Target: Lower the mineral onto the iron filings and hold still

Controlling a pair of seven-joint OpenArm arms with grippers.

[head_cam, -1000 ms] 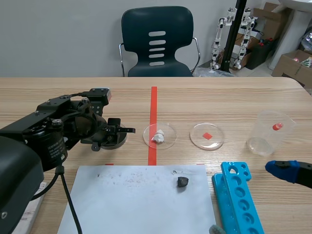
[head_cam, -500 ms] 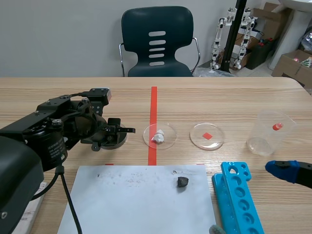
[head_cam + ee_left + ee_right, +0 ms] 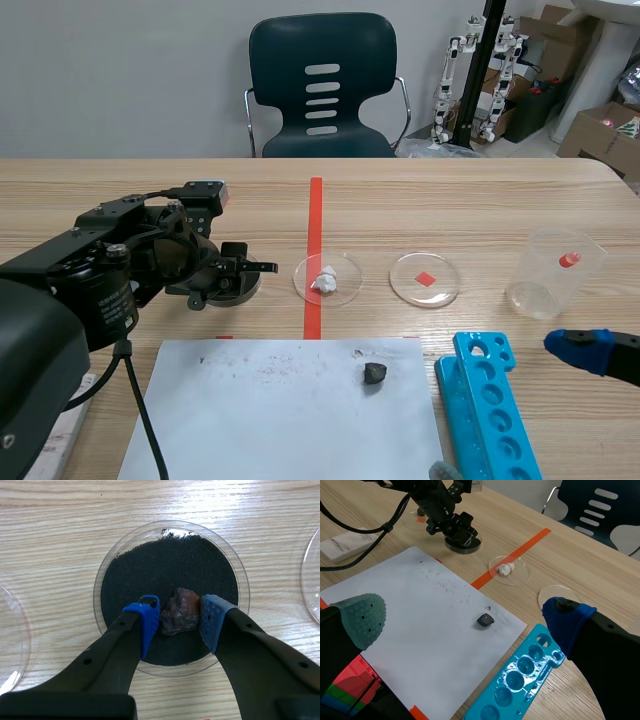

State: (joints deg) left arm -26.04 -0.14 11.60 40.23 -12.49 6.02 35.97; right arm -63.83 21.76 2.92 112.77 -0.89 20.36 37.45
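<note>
So the mineral [image 3: 179, 617], a reddish-brown chunk, is sitting pinched between the blue pads [image 3: 146, 625] of the left gripper [image 3: 180, 621], which is clamping it from both sides with the fingers parted just enough for the rock. Right under the gripper, the iron filings [image 3: 165, 570] are lying as a flat black layer in a clear round dish [image 3: 96, 587]. The mineral is hanging low over the near part of that layer, though I'm not able to tell whether it's actually touching. Only the left wrist view is giving me any of this. In the scene view the arm's own body is covering the rock and filings, and just a sliver of the dish is peeking out below the fingers. The right wrist view is showing that dish only as a small dark disc far ahead. The right gripper [image 3: 462, 607] is spread wide and holding nothing, one grey-green pad and one blue pad well apart. A white sheet of paper [image 3: 420, 595] is lying under it, a small dark lump [image 3: 485, 620] is resting on the sheet just ahead, and a blue tray [image 3: 525, 675] with round wells is lying beside its blue-padded finger. Farther ahead of it, a dish with a white lump [image 3: 507, 570] is sitting on the orange tape.
</note>
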